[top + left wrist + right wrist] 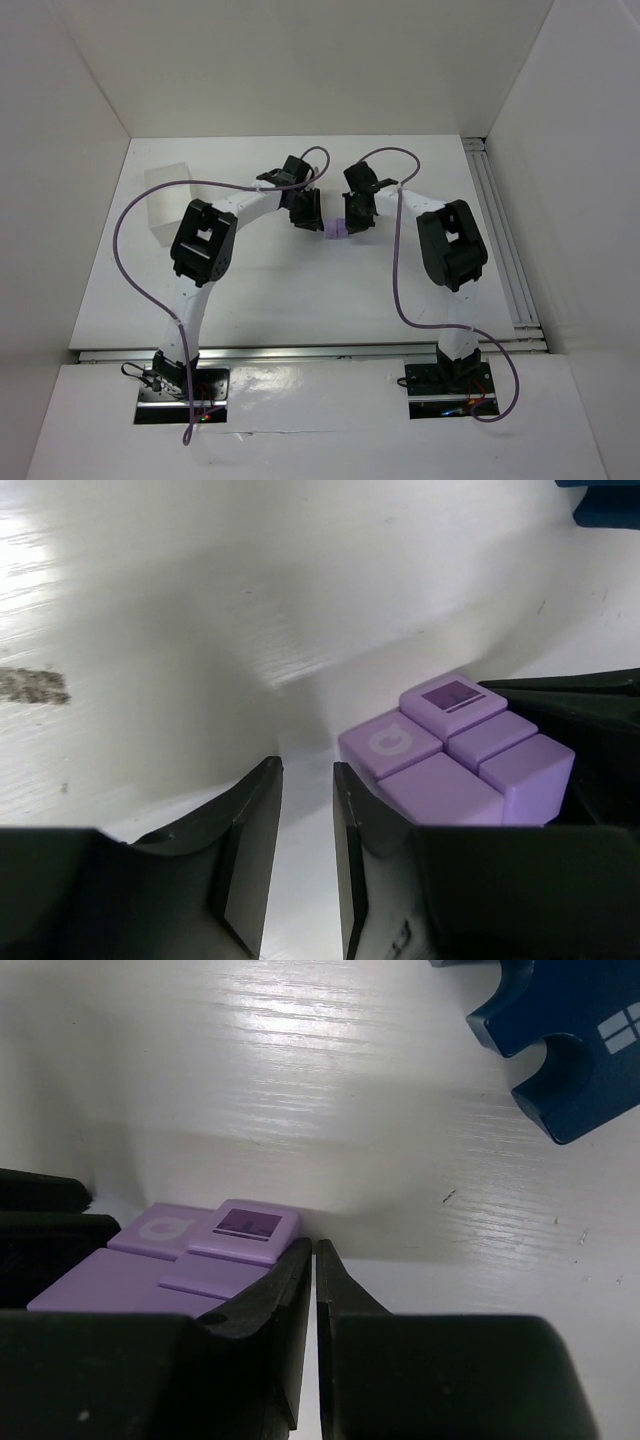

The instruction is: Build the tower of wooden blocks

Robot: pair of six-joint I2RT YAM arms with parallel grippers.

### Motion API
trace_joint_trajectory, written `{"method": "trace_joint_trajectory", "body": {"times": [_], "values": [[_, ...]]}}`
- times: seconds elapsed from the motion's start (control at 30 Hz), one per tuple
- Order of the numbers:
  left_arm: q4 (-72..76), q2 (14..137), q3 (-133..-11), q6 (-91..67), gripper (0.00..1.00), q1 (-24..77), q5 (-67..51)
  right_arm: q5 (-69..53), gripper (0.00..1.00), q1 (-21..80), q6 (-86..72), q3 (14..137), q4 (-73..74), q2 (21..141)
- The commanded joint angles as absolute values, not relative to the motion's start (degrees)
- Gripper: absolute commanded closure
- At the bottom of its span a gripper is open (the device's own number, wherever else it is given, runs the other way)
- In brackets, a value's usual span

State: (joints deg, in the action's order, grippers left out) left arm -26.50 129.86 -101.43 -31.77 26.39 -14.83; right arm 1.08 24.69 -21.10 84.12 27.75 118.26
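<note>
Several light purple blocks (336, 228) lie packed together flat on the white table, between my two grippers. In the left wrist view the purple cluster (450, 755) sits just outside the right finger of my left gripper (307, 775), whose jaws are partly open with nothing between them. In the right wrist view the cluster (190, 1260) lies against the left finger of my right gripper (314, 1250), which is shut and empty. A dark blue block (560, 1050) lies apart on the table; its edge also shows in the left wrist view (605, 505). From above, the left gripper (310, 215) and right gripper (355, 222) flank the cluster.
A translucent white box (168, 200) stands at the back left of the table. White walls enclose the table on three sides. A metal rail (505, 250) runs along the right edge. Purple cables loop over both arms.
</note>
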Motion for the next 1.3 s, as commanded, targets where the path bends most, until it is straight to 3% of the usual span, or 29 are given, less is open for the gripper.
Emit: {"method": "trace_joint_trajectory", "body": {"times": [0.0, 0.3, 0.7, 0.87, 1.27], "values": [[-28.39, 128.06, -99.15, -30.5, 0.6, 25.05, -11.17, 2.99, 0.87, 25.58, -20.65, 84.91, 29.53, 115.58], [-28.92, 122.53, -92.74, -28.92, 0.61, 22.06, -7.74, 5.53, 0.83, 23.91, -20.65, 80.69, 30.06, 108.73], [-29.44, 109.78, -80.34, -31.11, 0.63, 21.01, -2.81, 7.29, 0.75, 30.4, -31.98, 61.35, 19.96, 94.05], [-29.44, 107.58, -80.33, -31.11, 0.63, 21.01, -2.81, 11.07, 0.74, 35.58, -37.17, 61.87, 15.92, 96.41], [-30.59, 107.58, -79.8, -31.11, 0.64, 21.01, -1.14, 15.12, 0.74, 36.65, -40.61, 68.55, 12.74, 107.57]]}}
